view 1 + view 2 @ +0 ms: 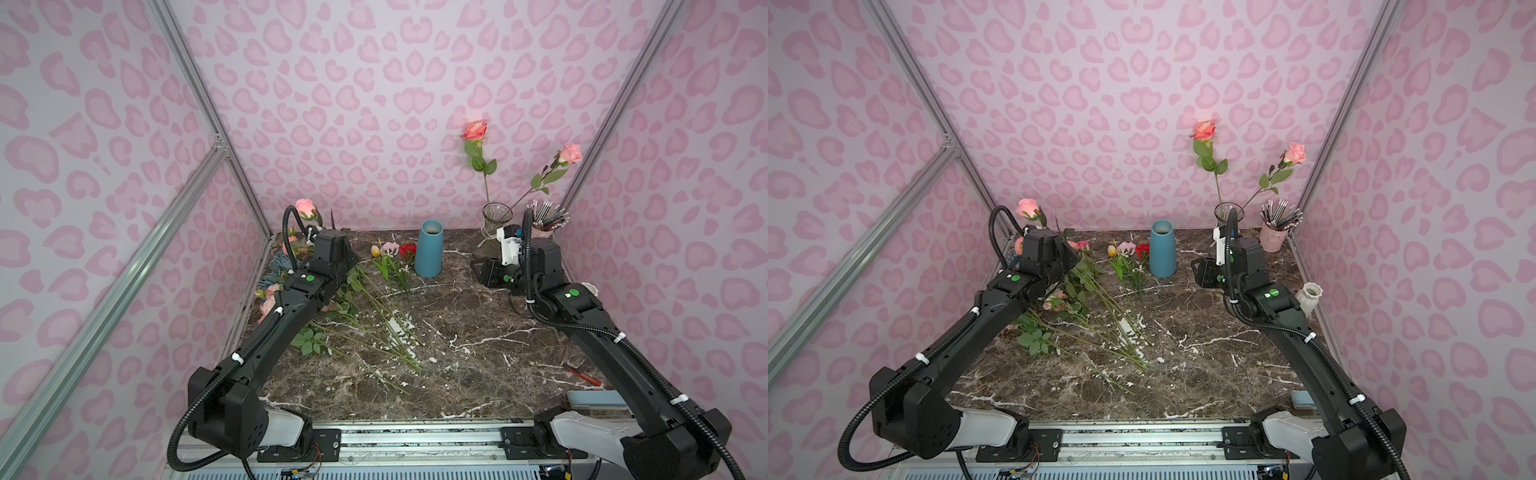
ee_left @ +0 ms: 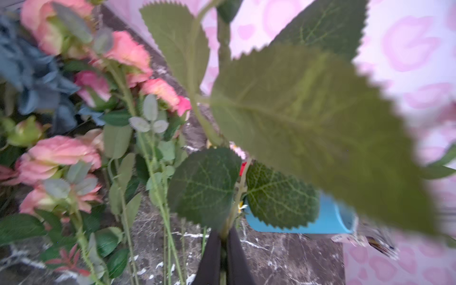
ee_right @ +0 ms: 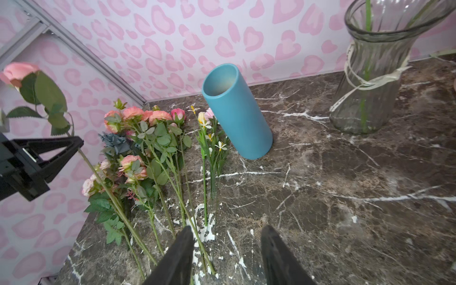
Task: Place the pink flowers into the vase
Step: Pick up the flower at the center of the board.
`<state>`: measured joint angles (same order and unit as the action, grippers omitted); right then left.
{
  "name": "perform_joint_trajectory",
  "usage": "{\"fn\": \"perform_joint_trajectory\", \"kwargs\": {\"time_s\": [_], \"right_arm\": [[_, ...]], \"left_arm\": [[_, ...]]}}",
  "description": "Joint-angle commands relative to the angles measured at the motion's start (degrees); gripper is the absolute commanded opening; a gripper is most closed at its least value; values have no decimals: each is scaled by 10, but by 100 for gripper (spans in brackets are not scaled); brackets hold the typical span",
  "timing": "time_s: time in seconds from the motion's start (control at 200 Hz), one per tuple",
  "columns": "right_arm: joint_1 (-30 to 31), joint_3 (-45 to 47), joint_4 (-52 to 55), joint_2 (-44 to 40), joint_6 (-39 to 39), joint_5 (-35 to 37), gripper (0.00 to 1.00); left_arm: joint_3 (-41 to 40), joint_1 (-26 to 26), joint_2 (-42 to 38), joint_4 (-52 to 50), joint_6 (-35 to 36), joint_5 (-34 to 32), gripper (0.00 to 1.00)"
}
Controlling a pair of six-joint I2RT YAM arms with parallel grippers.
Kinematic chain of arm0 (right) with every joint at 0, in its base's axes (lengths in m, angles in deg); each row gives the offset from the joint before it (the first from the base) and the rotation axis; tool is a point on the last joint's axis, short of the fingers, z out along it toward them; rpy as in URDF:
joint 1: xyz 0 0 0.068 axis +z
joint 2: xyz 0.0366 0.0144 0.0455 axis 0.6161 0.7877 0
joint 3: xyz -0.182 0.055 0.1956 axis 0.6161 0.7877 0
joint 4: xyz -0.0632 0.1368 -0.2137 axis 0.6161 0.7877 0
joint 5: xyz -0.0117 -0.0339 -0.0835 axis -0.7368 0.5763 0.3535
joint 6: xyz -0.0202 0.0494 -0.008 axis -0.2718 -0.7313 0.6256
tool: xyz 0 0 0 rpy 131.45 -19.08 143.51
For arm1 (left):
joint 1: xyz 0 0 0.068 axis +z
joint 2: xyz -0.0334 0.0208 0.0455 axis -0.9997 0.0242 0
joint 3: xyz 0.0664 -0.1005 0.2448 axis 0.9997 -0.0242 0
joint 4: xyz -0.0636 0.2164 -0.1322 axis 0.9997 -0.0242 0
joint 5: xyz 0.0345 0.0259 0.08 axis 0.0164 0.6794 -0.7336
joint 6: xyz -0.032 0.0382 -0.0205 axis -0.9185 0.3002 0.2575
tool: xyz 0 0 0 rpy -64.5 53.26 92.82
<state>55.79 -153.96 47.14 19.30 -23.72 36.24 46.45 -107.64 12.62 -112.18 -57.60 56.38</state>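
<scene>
Rose stem (image 2: 238, 195) sits pinched tight between the left fingers (image 2: 211, 259).

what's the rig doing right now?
The left gripper is shut on the stem of a pink rose, held up above the other pink flowers lying at the back left of the marble table. Two pink roses already stand in the glass vase. The right gripper is open and empty above the table. The blue vase looks empty.
</scene>
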Motion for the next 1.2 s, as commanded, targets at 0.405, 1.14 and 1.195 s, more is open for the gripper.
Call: {"fn": "perform_joint_trajectory", "kwargs": {"time_s": [0.405,1.14,1.195], "right_arm": [[8,-11,-83,-24,2,-211,47],[92,-5,-292,42,-67,-314,38],[92,-5,-300,43,-70,-315,37]], "left_arm": [[93,0,15,158,216,440,3],[81,-72,53,232,195,605,3],[79,-72,52,234,193,606,3]]}}
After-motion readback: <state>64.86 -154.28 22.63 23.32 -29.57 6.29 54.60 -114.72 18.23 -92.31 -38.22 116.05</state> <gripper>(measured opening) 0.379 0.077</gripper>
